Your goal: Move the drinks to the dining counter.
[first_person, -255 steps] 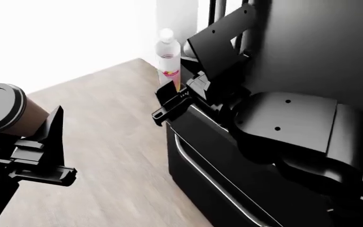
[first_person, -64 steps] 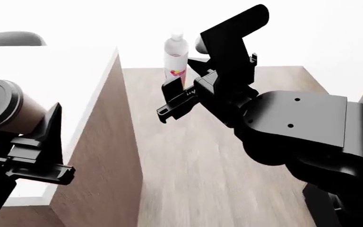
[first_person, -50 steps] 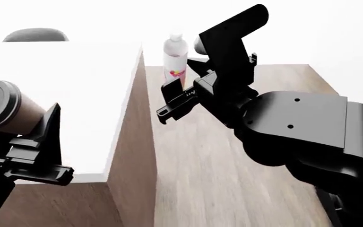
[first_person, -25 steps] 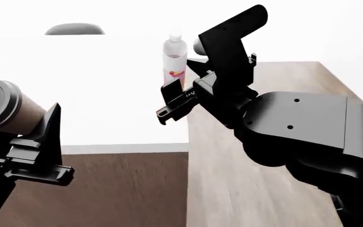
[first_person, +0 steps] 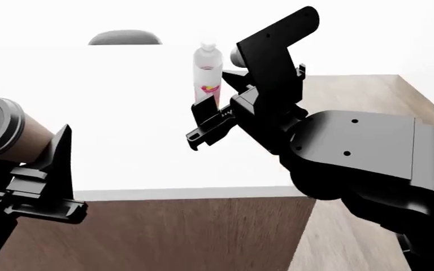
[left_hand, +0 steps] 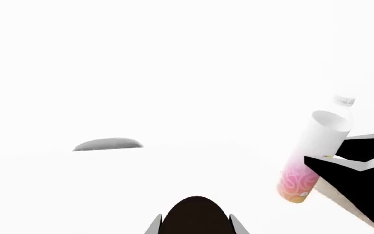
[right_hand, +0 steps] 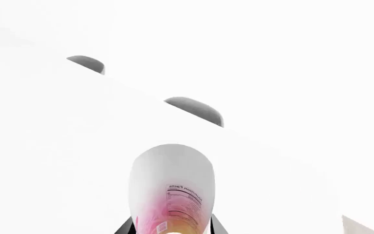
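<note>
Since half a second ago my base has moved left and a little closer, so the dining counter (first_person: 164, 152) now lies more fully in front of me, with its wood-grain front panel along the lower part of the head view, where before it took up only the left half. Both arms keep the same pose as before.

My left tool (first_person: 29, 169) is clenched around the brown paper coffee cup (first_person: 6, 132), which leans with its black lid toward the camera; I hold it high, just before the near edge of the counter, so that it clears the worktop when I roll closer. My right tool (first_person: 211, 116) grasps the pink-labelled bottle (first_person: 207, 70) low on its body and keeps it upright above the counter, well behind the near edge, so I judge it can go straight down without tipping.

Beyond the far edge of the counter I see grey rounded chair backs (first_person: 125, 38). The third drink is in none of my views. I judge the carrying almost done; lowering and release are not yet begun.
</note>
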Controlling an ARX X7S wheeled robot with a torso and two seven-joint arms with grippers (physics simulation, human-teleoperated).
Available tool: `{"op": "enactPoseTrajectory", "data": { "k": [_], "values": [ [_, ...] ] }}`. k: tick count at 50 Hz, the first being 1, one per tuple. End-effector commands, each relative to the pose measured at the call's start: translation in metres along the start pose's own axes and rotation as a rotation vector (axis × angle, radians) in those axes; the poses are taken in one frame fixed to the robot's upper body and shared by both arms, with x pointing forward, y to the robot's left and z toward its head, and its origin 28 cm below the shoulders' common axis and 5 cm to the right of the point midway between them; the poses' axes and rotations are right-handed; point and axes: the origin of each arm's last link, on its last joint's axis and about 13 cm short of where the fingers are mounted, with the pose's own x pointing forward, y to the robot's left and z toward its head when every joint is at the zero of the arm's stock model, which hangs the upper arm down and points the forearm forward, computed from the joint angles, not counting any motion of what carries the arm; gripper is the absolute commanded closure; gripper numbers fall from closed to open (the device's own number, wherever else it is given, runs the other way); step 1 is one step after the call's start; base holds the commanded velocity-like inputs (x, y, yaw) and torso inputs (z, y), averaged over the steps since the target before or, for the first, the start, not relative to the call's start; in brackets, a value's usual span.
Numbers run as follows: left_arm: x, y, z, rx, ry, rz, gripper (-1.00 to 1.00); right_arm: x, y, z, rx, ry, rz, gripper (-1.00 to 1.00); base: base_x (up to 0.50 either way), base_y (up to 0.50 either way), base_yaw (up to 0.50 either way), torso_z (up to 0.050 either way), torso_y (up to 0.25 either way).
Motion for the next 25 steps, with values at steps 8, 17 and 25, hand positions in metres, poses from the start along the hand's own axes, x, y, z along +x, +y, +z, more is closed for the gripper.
{"op": "enactPoseTrajectory", "data": {
  "k": [8,17,25],
  "values": [
    [0.0003,0.0003,-0.0002,-0.005,-0.004,0.006,1.00,-0.0003,-0.0040,0.0030,-0.011,-0.031,-0.029,1.00,-0.47,0.37,0.00,0.001,0.001],
    [0.0003,0.0005,0.0008,-0.007,-0.007,0.006,1.00,-0.0021,-0.0025,0.0063,-0.011,-0.066,-0.040,1.00,-0.22,0.25,0.00,0.000,0.003],
    [0.0087,0.0014,-0.0001,-0.022,-0.012,-0.003,1.00,0.0026,-0.0055,0.0072,0.001,-0.060,-0.074,1.00,0.00,0.00,0.00,0.000,0.001]
  ]
}}
